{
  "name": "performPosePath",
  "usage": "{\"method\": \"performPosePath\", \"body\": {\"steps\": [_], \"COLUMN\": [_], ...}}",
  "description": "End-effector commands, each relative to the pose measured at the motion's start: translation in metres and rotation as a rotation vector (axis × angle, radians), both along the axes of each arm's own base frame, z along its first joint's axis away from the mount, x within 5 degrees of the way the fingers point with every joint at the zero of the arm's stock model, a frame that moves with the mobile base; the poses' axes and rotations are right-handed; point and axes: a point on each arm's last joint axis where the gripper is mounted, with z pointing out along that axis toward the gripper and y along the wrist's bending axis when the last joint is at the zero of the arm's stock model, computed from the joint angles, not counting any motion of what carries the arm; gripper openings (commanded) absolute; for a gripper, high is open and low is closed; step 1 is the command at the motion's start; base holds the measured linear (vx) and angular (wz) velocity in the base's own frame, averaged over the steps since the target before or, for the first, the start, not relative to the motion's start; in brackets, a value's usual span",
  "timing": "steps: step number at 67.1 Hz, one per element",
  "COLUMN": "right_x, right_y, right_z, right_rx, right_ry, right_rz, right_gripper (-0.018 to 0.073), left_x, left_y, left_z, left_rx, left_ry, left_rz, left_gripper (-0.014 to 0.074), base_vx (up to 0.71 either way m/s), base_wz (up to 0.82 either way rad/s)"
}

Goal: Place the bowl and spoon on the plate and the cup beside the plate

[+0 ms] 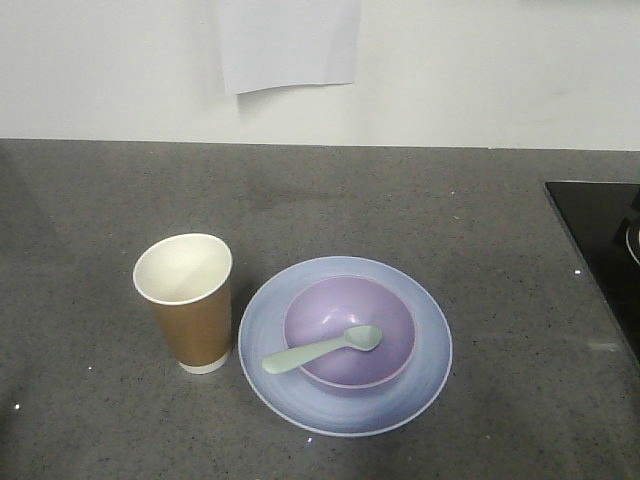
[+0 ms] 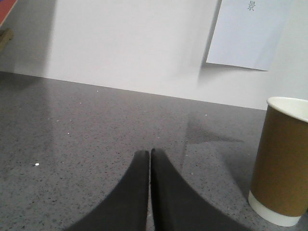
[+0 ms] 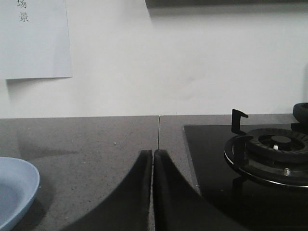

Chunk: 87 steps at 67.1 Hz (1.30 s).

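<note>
The lavender bowl [image 1: 348, 331] sits in the middle of the light blue plate [image 1: 420, 385] on the grey counter. A mint-green spoon [image 1: 322, 349] lies in the bowl, its handle resting over the bowl's left rim. The brown paper cup [image 1: 186, 301] stands upright just left of the plate, apart from it; it also shows at the right edge of the left wrist view [image 2: 281, 187]. My left gripper [image 2: 149, 153] is shut and empty, low over bare counter left of the cup. My right gripper [image 3: 153, 153] is shut and empty, right of the plate's edge [image 3: 19, 192].
A black gas hob [image 1: 600, 240] occupies the counter's right side, with a burner and pan support [image 3: 272, 154] close to my right gripper. A white wall with a sheet of paper [image 1: 288, 45] backs the counter. Neither arm shows in the front view.
</note>
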Motion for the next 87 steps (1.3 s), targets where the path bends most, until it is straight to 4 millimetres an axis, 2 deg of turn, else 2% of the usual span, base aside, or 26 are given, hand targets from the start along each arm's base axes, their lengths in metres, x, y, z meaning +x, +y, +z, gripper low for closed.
{"method": "performPosePath", "body": {"steps": [1, 87], "right_x": [-0.0015, -0.0014], "right_y": [-0.0003, -0.0003], "right_z": [0.0069, 0.007], "right_rx": [-0.026, -0.012], "right_ry": [-0.1, -0.101], "right_rz": [-0.009, -0.008], "right_gripper": [-0.0004, -0.0004], "left_x": [-0.0003, -0.0003], "left_y": [-0.0007, -0.0007], "left_z": [0.0008, 0.0008], "left_rx": [-0.01, -0.01], "left_ry": [-0.072, -0.072], "left_rz": [-0.008, -0.008], "left_gripper": [-0.0006, -0.0006], "base_vx": [0.0, 0.0], "base_wz": [0.0, 0.0]}}
